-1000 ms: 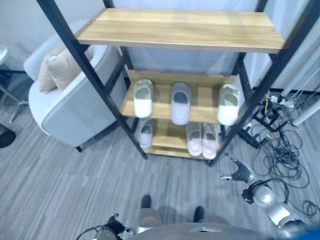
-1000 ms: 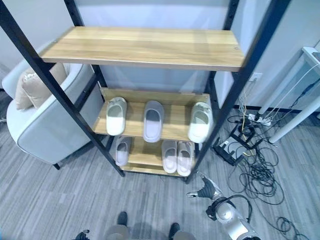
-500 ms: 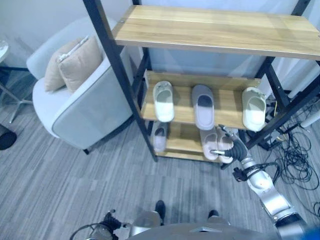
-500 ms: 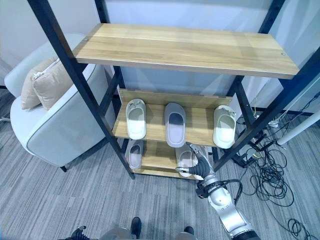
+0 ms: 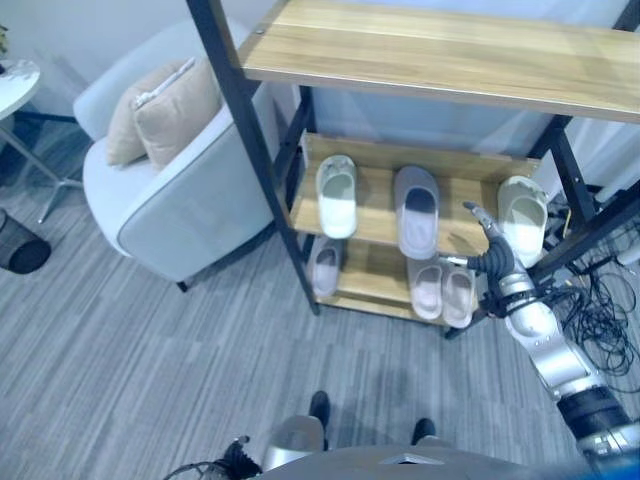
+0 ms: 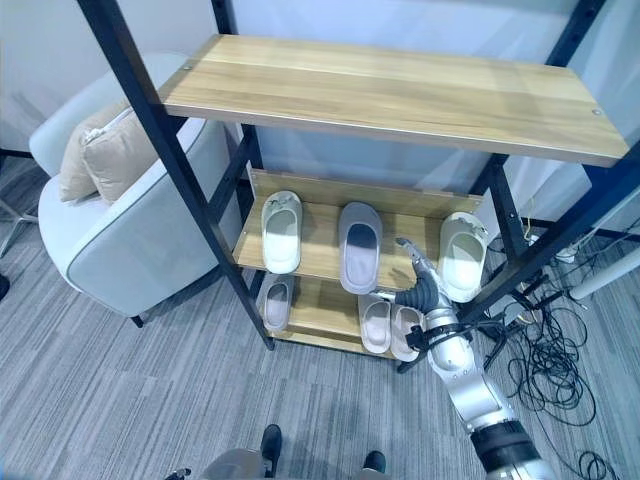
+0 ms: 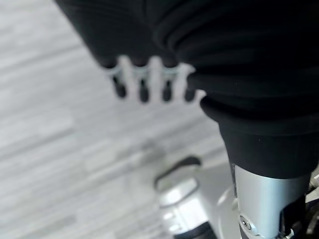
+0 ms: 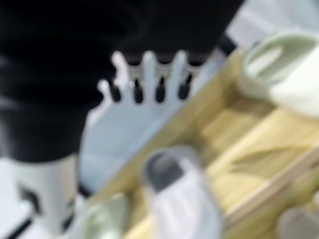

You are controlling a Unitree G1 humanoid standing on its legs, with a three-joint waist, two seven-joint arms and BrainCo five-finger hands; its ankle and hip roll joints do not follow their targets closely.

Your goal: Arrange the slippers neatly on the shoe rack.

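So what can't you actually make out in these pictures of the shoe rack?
- Bottom-shelf slippers: toes hidden under the middle shelf in both eye views.
- Right hand: in front of the middle shelf, but whether it touches anything can't be told; its wrist view is blurred.
- Left hand: fingers show over the floor in its wrist view; the dark cover hides the rest.
- Top shelf: cut off by the picture edge in the left eye view.

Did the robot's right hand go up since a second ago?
Yes. The right hand has risen from the floor beside the shoe rack to the middle shelf, between the grey slipper and the right pale slipper.
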